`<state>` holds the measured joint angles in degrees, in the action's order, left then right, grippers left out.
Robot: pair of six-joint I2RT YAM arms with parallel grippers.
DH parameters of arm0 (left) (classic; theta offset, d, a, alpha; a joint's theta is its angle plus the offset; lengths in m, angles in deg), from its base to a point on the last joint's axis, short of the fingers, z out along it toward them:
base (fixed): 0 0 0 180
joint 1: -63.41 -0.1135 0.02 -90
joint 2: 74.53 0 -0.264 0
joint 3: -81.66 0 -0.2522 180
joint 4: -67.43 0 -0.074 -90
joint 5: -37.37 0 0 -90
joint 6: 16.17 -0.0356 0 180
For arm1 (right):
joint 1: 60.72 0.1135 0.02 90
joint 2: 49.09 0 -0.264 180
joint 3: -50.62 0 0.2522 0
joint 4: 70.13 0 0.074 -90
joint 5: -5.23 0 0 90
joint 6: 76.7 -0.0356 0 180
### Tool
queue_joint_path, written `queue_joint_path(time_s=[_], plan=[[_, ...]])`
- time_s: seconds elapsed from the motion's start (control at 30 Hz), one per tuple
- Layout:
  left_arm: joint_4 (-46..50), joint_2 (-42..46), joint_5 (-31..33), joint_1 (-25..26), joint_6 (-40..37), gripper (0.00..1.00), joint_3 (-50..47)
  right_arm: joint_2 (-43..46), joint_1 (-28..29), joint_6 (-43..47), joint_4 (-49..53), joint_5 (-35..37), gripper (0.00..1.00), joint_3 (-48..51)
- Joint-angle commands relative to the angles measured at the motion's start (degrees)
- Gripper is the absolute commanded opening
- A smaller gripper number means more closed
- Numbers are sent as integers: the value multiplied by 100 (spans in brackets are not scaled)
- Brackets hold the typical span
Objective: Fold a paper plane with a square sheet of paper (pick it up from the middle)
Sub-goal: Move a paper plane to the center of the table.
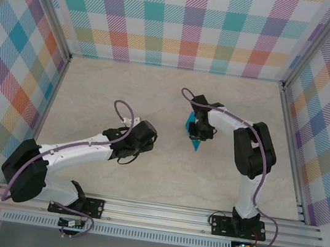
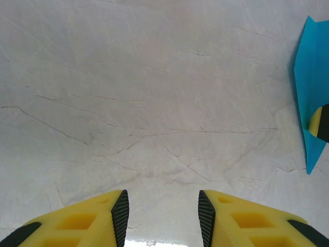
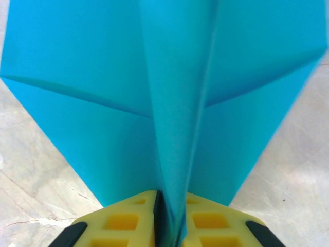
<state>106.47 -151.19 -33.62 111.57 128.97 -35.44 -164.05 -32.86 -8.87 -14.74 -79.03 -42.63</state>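
Pastel plaid walls point(image 1: 186, 21) are seen on three sides of the cell, in bands of teal, pink, orange, purple and yellow. They are held in an aluminium frame point(image 1: 60, 33), and a slotted rail point(image 1: 158, 212) is set along the near edge, where both arm bases are bolted. A pale table point(image 1: 126, 93) with a marble-like pattern of thin grey-brown veins is enclosed by them; its surface looks matt and flat.

A teal plane point(image 1: 195, 144) is located right of the table's centre, under the head of the right arm. From the right wrist, its raised centre fold is seen pinched between the yellow fingers of the right gripper point(image 3: 172, 218), whose jaws are drawn narrowly onto the paper. Two wings are spread to either side, with a diagonal crease across each. The table is visible below both wings.

The left gripper point(image 2: 163, 206) is held over bare table to the left of centre, well apart from the plane, its jaws parted with nothing between them. At the right edge of the left wrist view, one side of the plane is seen, with a yellow and black fingertip point(image 2: 321, 123) of the other arm against it.
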Motion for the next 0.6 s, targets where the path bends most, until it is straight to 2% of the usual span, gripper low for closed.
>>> queue_joint_path(time_s=[0.0,0.13,0.23,0.43,0.57], plan=[[-49,53,16,-40,72,43,-80,-152,-32,3,162,-124,18,34],[-24,21,15,-40,76,43,-66,-5,-32,11,292,-153,22,-111],[10,75,59,-41,68,43,-67,281,-31,36,419,-112,31,-221],[114,136,165,-41,37,43,-58,1085,-34,98,596,-186,45,-240],[116,179,231,-44,-19,43,-68,1723,-35,127,693,-2,50,-136]])
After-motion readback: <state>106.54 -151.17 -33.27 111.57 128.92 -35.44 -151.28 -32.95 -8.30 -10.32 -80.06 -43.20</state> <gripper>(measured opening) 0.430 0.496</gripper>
